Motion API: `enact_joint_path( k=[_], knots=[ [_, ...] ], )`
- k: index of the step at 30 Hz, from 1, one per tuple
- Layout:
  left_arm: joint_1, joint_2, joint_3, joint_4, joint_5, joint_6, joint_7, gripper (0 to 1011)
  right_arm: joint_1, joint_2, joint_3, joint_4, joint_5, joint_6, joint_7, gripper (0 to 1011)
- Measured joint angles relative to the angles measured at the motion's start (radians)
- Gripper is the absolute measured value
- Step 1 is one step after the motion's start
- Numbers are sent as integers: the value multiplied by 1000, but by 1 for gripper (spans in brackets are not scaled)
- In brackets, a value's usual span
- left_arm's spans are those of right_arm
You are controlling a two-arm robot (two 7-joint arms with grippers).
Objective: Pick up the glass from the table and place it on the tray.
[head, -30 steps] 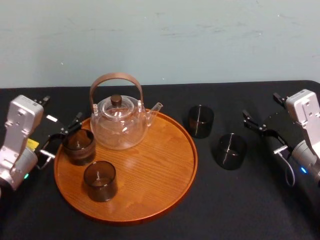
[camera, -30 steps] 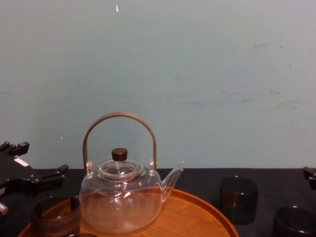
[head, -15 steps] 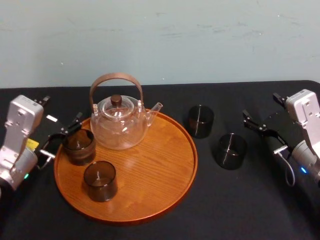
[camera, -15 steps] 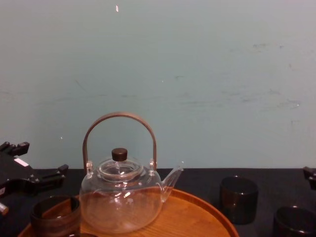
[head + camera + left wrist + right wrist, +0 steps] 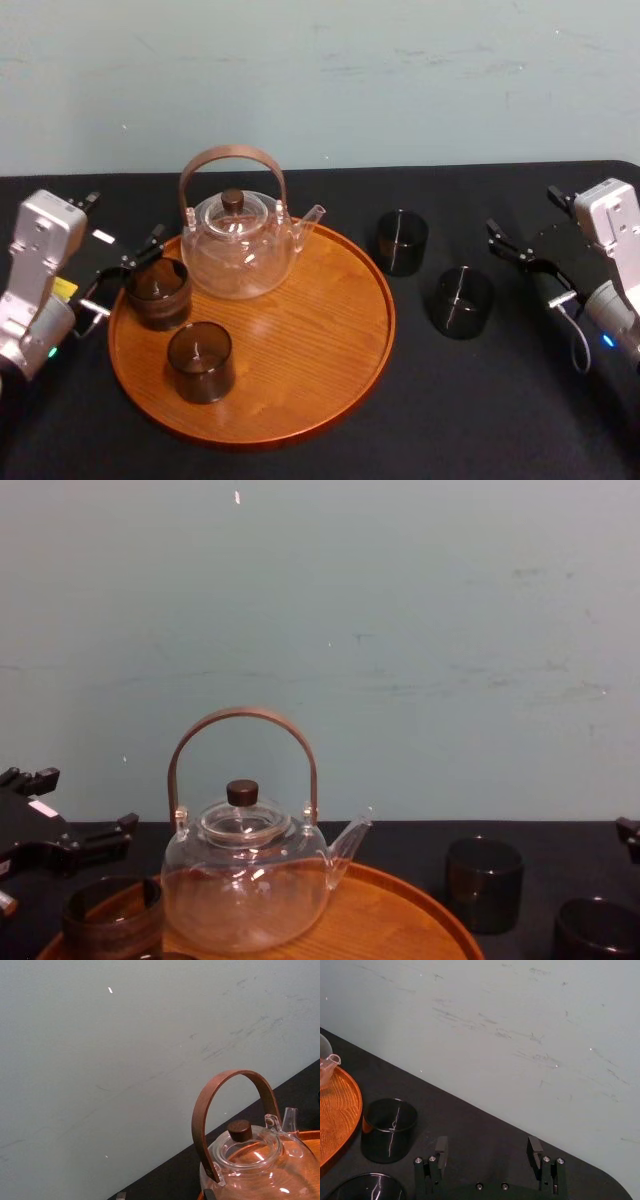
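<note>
Two dark glasses stand on the black table [image 5: 470, 420] right of the tray: one [image 5: 402, 242] near the tray's rim, one [image 5: 462, 302] closer to me. The right wrist view shows the same pair, the farther glass [image 5: 389, 1130] and the nearer glass [image 5: 365, 1187]. My right gripper [image 5: 521, 212] hovers open and empty to their right, its fingers [image 5: 441, 1149] apart. The round wooden tray [image 5: 300, 340] carries two more dark glasses, one [image 5: 157, 293] by its left rim and one [image 5: 200, 362] toward the front. My left gripper [image 5: 127, 218] is open just behind the left-rim glass.
A clear glass teapot [image 5: 237, 242] with a brown arched handle stands at the back of the tray, also in the left wrist view as the teapot [image 5: 245, 1160]. A pale wall runs behind the table's far edge. Bare tabletop lies in front of the tray and at the right.
</note>
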Motion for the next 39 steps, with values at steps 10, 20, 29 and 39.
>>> enact_joint_path(
  k=[10,20,29,39],
  knots=[
    [0,0,0,0,0,0,0,1001,-57,18,26,-87,-1,24,32,1007],
    [0,0,0,0,0,0,0,1001,-138,39,44,-203,11,69,69,1007],
    [0,0,0,0,0,0,0,1001,-181,32,51,-229,32,81,112,1007],
    [0,0,0,0,0,0,0,1002,-206,5,60,-211,51,90,151,1007]
  ],
)
